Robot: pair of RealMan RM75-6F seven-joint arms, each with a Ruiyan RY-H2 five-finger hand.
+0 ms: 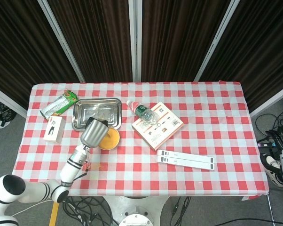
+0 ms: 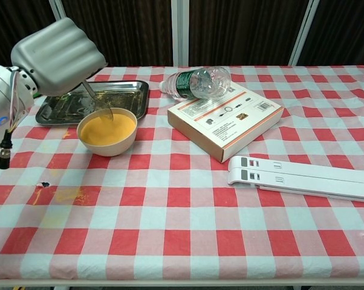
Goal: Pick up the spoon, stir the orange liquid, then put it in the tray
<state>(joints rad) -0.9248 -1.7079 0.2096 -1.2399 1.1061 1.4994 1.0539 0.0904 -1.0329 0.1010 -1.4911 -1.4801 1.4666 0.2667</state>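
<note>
Spoon [image 2: 97, 101] poking down from under left hand [image 2: 60, 47], fingers hidden, grip unclear, tip in orange bowl [image 2: 107, 131], left of frame

A water bottle [image 2: 197, 82] is lying on its side, leaning against a flat box [image 2: 225, 120]. A white bar [image 2: 302, 177] is sitting near the box. A green packet [image 1: 59, 104] and small white carton [image 1: 53, 129] are lying far left.
</note>
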